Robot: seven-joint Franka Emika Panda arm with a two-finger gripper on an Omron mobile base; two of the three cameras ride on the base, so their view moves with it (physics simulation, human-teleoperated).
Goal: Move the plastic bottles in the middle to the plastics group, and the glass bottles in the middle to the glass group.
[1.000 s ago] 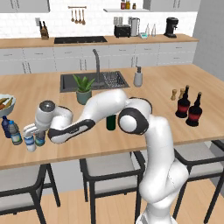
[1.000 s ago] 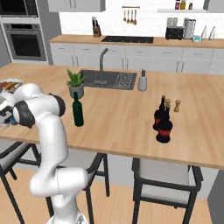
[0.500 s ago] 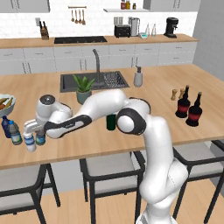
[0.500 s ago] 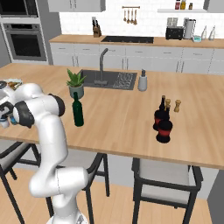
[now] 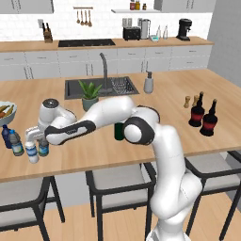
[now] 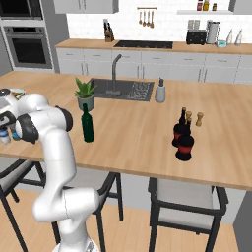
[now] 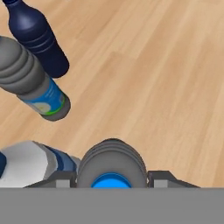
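Having let go of the blue-capped bottle (image 7: 111,165), the gripper (image 7: 112,177) stands above it; the white-label bottle (image 7: 27,162) is just beside.

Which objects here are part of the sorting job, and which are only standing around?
Job: blue-cap water bottle, below the gripper; white water bottle with a dark blue cap; dark blue bottle; grey-teal label bottle; green wine bottle; red-label bottles.

Not part: potted plant, pepper shaker, soap dispenser, bowl, sink.
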